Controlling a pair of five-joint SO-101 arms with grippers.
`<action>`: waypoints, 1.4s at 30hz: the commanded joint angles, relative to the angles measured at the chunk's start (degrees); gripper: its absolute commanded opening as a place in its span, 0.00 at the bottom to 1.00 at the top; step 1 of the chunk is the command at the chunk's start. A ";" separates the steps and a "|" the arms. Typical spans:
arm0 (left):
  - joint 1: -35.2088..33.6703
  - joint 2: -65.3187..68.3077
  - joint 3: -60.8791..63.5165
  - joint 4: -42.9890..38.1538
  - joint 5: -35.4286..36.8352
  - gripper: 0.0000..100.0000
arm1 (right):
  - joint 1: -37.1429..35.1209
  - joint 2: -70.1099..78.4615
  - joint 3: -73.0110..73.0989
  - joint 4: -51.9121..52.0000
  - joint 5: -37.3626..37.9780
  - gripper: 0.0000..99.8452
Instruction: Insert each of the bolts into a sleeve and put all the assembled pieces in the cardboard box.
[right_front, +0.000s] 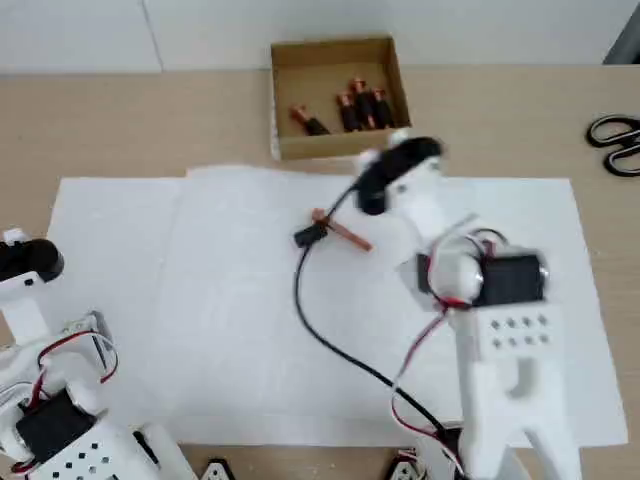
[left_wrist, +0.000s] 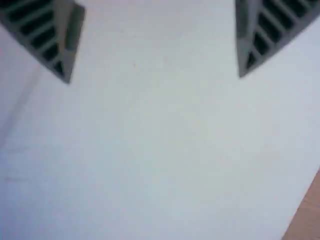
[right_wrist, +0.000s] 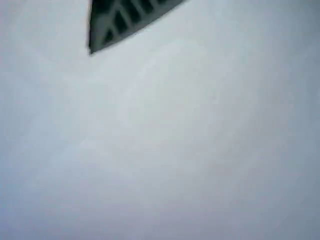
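On the white paper lies a copper bolt (right_front: 345, 234). A short black sleeve (right_front: 310, 236) sits by its left end; whether the two are joined I cannot tell. The cardboard box (right_front: 283, 100) stands at the far edge of the paper and holds several copper-and-black assembled pieces (right_front: 360, 108). My right gripper (right_front: 375, 190) hangs just right of the bolt, above bare paper. My left gripper (left_wrist: 154, 77) is open with nothing between its fingers (left_wrist: 60, 35). It hovers over bare paper at the near left (right_front: 30, 262), far from the bolt.
A black cable (right_front: 305, 305) runs from the right arm across the paper, passing the sleeve. Scissors (right_front: 615, 140) lie on the wooden table at the far right. The white paper (right_front: 180, 330) covers most of the table in front of the arms.
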 joint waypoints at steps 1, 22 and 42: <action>0.09 0.18 -0.40 -0.88 -0.35 0.20 | -5.58 6.73 -1.41 -2.86 5.27 0.17; 0.26 0.18 -0.13 -0.97 -0.35 0.20 | -13.93 34.95 -14.77 -27.30 2.73 0.17; 0.35 0.18 -0.13 -0.97 -0.35 0.20 | -15.25 37.58 -14.77 -29.32 8.35 0.17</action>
